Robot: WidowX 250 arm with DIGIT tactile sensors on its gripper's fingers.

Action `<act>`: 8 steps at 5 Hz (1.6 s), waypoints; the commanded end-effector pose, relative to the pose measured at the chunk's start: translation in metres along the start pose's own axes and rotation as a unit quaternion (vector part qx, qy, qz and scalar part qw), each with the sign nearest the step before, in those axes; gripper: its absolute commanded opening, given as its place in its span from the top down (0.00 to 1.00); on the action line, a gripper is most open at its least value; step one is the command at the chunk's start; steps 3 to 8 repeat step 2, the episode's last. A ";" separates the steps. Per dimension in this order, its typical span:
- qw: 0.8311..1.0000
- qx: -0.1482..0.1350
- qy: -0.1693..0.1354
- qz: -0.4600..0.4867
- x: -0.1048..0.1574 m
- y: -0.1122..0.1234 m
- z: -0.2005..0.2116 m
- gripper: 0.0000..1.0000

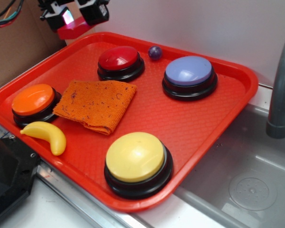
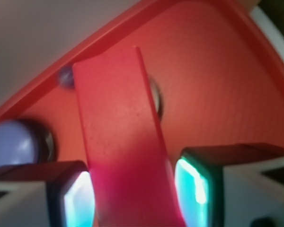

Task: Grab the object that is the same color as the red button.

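In the exterior view the tool (image 1: 72,16) is cut off by the top edge, so only its lower ends show with the red block (image 1: 72,29) between them, and the grey faucet (image 1: 281,90) and the black object (image 1: 9,183) at the lower left both run out of frame. In the wrist view everything is blurred: the block (image 2: 123,142) fills the centre and covers nearly all of the red button (image 2: 155,97), leaving only a sliver at its right edge. The purple button (image 2: 14,142) is half hidden behind the left finger (image 2: 38,196), and the small purple ball (image 2: 66,77) is a dim smudge by the tray rim (image 2: 99,35).
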State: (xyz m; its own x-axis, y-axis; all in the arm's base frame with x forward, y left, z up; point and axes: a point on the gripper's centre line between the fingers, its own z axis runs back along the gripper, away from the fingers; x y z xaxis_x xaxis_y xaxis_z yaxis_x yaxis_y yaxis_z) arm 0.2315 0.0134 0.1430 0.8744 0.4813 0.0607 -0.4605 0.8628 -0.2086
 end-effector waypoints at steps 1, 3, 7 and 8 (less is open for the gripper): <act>0.994 -0.024 -0.001 -0.108 -0.038 -0.019 0.020 1.00; 0.994 -0.016 -0.001 -0.111 -0.037 -0.020 0.019 1.00; 0.994 -0.016 -0.001 -0.111 -0.037 -0.020 0.019 1.00; 0.994 -0.016 -0.001 -0.111 -0.037 -0.020 0.019 1.00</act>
